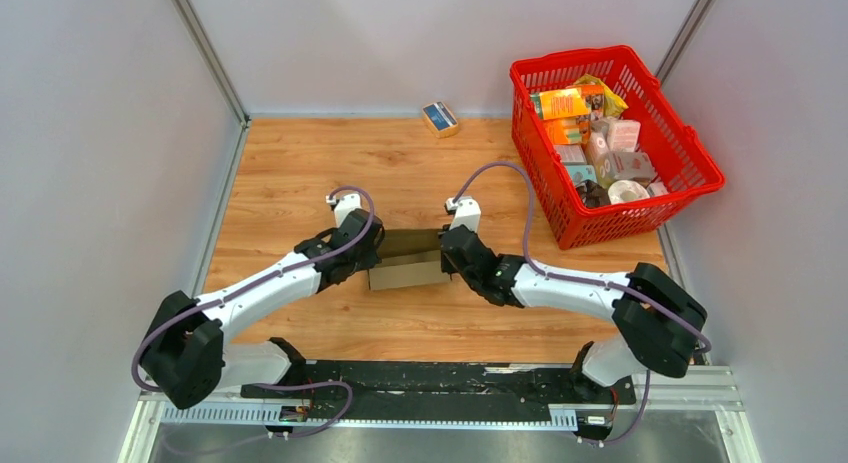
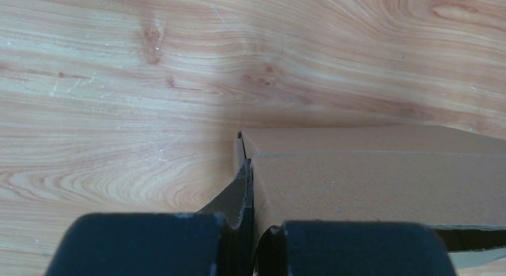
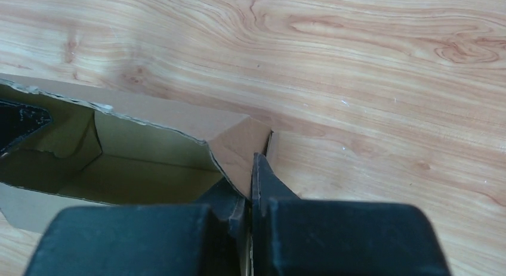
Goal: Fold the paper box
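Observation:
The paper box (image 1: 408, 263) is a plain brown cardboard blank, partly formed, lying on the wooden table between my two arms. My left gripper (image 1: 371, 255) is shut on its left end. In the left wrist view the black fingers pinch an upright edge of the paper box (image 2: 370, 180), with the left gripper (image 2: 253, 198) closed tight on it. My right gripper (image 1: 448, 255) is shut on the right end. The right wrist view looks into the open paper box (image 3: 137, 168), and the right gripper (image 3: 246, 182) clamps its end flap.
A red basket (image 1: 690, 143) filled with printed packages stands at the back right. A small blue-and-tan box (image 1: 440, 117) lies at the table's far edge. Grey walls close in the left, right and back sides.

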You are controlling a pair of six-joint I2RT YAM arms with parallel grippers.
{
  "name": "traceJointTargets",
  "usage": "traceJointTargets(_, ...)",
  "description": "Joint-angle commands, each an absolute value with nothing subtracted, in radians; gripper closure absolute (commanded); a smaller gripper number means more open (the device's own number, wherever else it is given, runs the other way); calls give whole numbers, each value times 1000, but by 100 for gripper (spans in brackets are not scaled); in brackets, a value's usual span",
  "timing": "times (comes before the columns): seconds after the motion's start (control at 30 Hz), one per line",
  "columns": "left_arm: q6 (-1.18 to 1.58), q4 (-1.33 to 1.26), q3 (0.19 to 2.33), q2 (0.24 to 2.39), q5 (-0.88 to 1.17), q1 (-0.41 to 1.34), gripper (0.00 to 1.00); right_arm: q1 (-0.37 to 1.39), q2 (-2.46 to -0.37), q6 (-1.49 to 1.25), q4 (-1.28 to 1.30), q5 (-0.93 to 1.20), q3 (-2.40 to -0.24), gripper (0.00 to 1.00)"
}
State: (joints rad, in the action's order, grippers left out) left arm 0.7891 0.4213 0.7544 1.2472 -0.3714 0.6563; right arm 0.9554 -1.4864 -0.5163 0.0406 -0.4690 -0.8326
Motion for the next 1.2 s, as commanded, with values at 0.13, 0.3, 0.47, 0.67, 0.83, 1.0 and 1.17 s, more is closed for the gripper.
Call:
traceJointTargets(0.13, 830, 264, 626, 1151, -543, 771, 100, 1000, -1297, -521, 3, -560, -692, 60)
traceJointTargets(0.3, 795, 265, 592, 1117, -612, 814, 100, 996, -1126, -532, 393, -479, -747, 30)
traceJointTargets(0.47, 770, 262, 591, 1108, -683, 877, 100, 991, -1040, -320, 420, -221, -820, 9)
traceJointTargets(0.67, 761, 275, 597, 1127, -706, 894, 100, 963, -1213, 63, 327, -97, -986, 7)
traceJointTargets(0.83, 758, 279, 595, 1115, -707, 907, 100, 969, -1425, 198, 295, -43, -1123, 13)
traceJointTargets(1.0, 738, 272, 580, 1062, -701, 911, 92, 999, -1465, 252, 124, 14, -1059, 33)
traceJointTargets(1.17, 761, 296, 512, 884, -583, 911, 52, 1022, -1445, 261, 57, -41, -996, 50)
